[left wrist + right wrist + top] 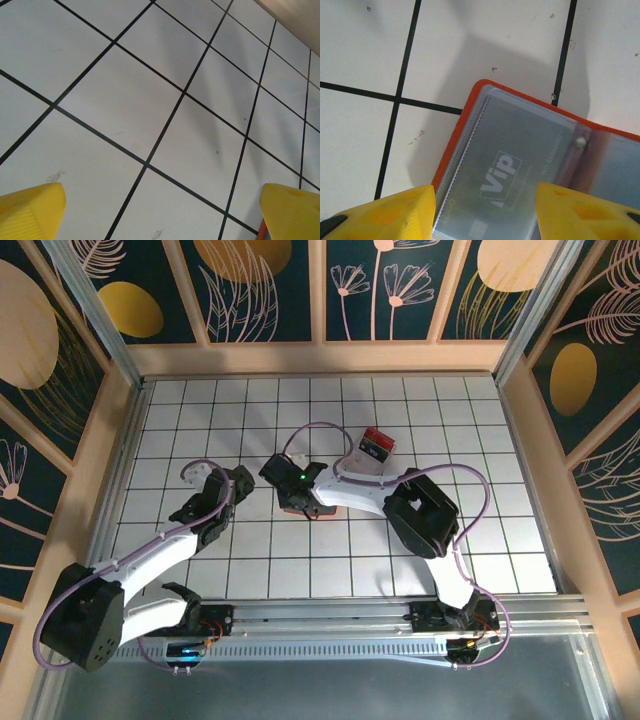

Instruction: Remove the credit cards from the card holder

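Two sets of jaws were mine at that moment, and both stood released. My left gripper [160,216] hung wide open over bare white tiles of the table [200,410], clasping nothing; a thin orange sliver showed just beside one yellow fingertip [292,212] in the left wrist view. My right gripper [482,215] hovered over the card holder [470,117], its two yellow fingers [390,215] parted with the holder's clear sleeve showing in the gap between them. Whether the tips touched the sleeve I could not tell.

The card holder lay opened flat, inside up, near the middle of the table, its orange rim crossing a black grid line. A grey card [505,170] marked "Vip" sat inside the clear sleeve, and a small pale stud [579,142] sat by the fold. From above, a clear box [375,447] with red and black contents stood apart from the holder, farther back and to the right.
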You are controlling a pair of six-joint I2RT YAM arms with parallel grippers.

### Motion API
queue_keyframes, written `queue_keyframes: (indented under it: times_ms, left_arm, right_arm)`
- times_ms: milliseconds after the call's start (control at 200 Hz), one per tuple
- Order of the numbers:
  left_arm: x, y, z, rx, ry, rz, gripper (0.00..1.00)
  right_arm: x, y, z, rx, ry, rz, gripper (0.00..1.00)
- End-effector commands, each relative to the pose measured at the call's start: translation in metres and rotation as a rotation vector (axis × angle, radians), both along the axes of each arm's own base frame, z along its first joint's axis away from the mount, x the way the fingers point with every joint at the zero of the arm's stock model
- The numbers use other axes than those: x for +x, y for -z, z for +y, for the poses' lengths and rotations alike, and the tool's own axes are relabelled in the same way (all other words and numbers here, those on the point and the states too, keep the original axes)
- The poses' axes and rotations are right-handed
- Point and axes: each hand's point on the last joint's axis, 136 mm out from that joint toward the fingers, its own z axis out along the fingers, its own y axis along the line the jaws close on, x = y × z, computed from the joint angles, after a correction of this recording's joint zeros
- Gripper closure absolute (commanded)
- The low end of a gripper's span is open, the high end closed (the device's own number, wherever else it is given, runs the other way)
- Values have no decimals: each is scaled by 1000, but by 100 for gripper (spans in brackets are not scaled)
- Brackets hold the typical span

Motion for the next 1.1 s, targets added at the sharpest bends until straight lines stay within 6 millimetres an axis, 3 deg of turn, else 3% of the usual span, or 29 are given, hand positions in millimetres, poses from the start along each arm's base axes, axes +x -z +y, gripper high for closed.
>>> queue_keyframes:
  times_ms: [0, 145, 405, 686, 876, 1096]
  left_arm:
    - [1, -3, 6, -9, -42, -23, 1]
    - [2, 2, 2, -15, -27, -3, 1]
    - [6, 7, -5, -29, -6, 14, 1]
    - [6, 9, -6, -30, 3, 21, 1]
    - [8, 7, -10, -29, 23, 19, 1]
    - [15, -3, -22, 10, 116, 13, 1]
  right_arm:
    - [3, 13, -1, -9, 17, 12, 43]
    - [3, 24, 0, -7, 16, 34, 43]
    - [-4, 39, -16, -52, 35, 55, 44]
    - [-20, 59, -36, -77, 49, 102, 54]
    - [-23, 57, -41, -50, 60, 106, 66]
    - [-24, 40, -29, 51, -2, 85, 76]
